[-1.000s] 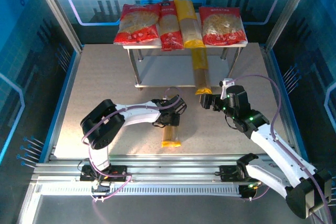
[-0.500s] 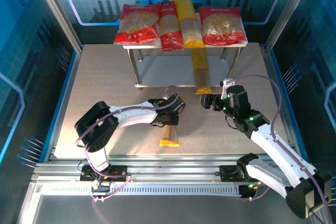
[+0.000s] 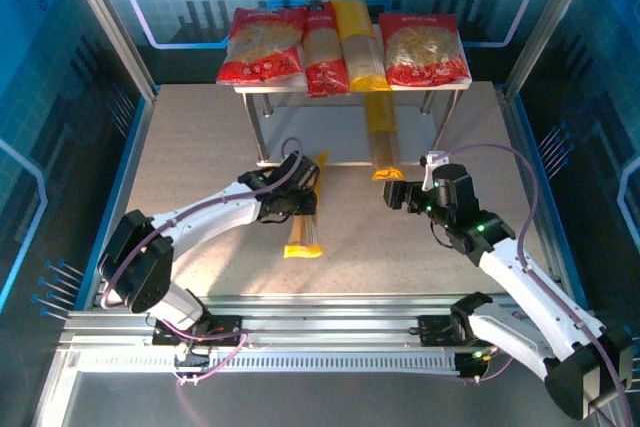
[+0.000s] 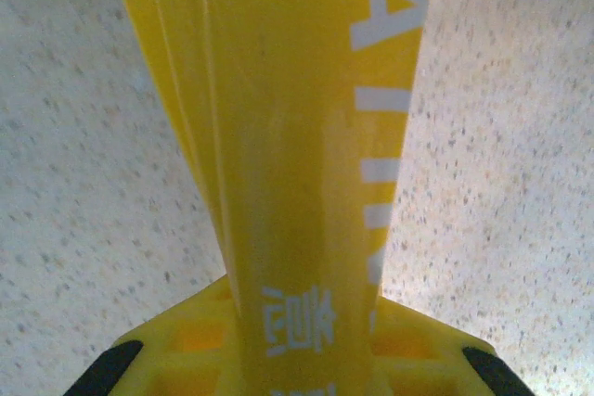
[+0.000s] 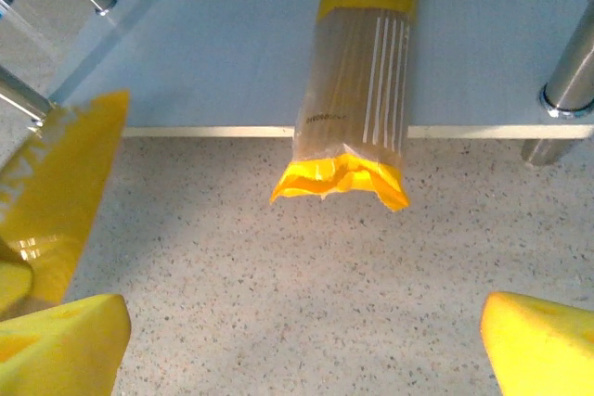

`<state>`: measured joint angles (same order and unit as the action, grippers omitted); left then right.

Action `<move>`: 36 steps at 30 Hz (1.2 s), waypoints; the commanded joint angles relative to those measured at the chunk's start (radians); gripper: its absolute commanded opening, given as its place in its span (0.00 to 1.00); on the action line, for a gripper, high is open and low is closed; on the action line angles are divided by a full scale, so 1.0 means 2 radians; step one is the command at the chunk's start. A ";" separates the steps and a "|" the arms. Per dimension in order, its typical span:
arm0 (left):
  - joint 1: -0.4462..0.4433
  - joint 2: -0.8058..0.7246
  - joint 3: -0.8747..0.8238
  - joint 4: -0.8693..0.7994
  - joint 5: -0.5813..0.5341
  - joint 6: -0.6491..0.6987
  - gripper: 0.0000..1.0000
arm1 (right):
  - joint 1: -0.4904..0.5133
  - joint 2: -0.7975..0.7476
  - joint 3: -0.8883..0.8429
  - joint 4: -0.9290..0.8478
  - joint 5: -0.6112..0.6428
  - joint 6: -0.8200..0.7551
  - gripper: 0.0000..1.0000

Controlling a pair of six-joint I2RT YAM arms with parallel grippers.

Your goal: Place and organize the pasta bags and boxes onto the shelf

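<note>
Left gripper (image 3: 292, 199) clamped on a yellow spaghetti pack (image 3: 304, 232), long axis aimed at the front edge of the shelf (image 3: 300, 142) just ahead, right gripper (image 3: 395, 194) spread wide.

Cropped white capitals along yellow spaghetti pack (image 4: 297, 136) between left fingers (image 4: 176, 350), small white characters nearest the fingers, some legible

The spaghetti pack (image 4: 297, 136) runs off the top of the left wrist view, lettering chopped too. The left fingers (image 4: 186, 345) get cropped at the bottom. Print on the red bags (image 3: 265, 44): too tiny to read.
</note>
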<state>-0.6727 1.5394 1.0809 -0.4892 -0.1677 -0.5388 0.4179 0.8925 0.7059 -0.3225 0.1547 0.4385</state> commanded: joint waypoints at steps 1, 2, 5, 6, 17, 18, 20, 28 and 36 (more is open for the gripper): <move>0.022 -0.006 0.040 0.054 0.006 0.039 0.00 | 0.003 0.002 0.007 -0.022 -0.001 0.006 0.97; 0.028 0.001 0.049 0.063 0.007 0.046 0.00 | 0.006 0.003 0.005 -0.025 -0.003 0.006 0.97; 0.043 0.034 0.087 0.072 0.014 0.066 0.00 | 0.018 0.006 0.004 -0.041 -0.015 0.007 0.97; 0.046 0.047 0.102 0.076 0.016 0.072 0.00 | 0.025 0.008 0.001 -0.045 -0.022 0.008 0.97; 0.074 0.178 0.257 0.085 0.033 0.099 0.00 | 0.086 0.032 -0.030 -0.061 -0.002 0.057 0.97; 0.076 0.186 0.265 0.085 0.035 0.099 0.00 | 0.089 0.034 -0.029 -0.062 -0.002 0.058 0.97; 0.080 0.204 0.284 0.081 0.040 0.097 0.00 | 0.090 0.040 -0.030 -0.063 0.000 0.059 0.97; 0.088 0.239 0.307 0.097 0.035 0.091 0.00 | 0.093 0.054 -0.028 -0.063 0.002 0.062 0.97; 0.088 0.259 0.322 0.124 0.016 0.087 0.00 | 0.093 0.063 -0.030 -0.061 0.002 0.064 0.97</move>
<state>-0.5037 2.0632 1.6566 -0.3611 -0.1146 -0.3637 0.5907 1.0103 0.6544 -0.4313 0.1490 0.5507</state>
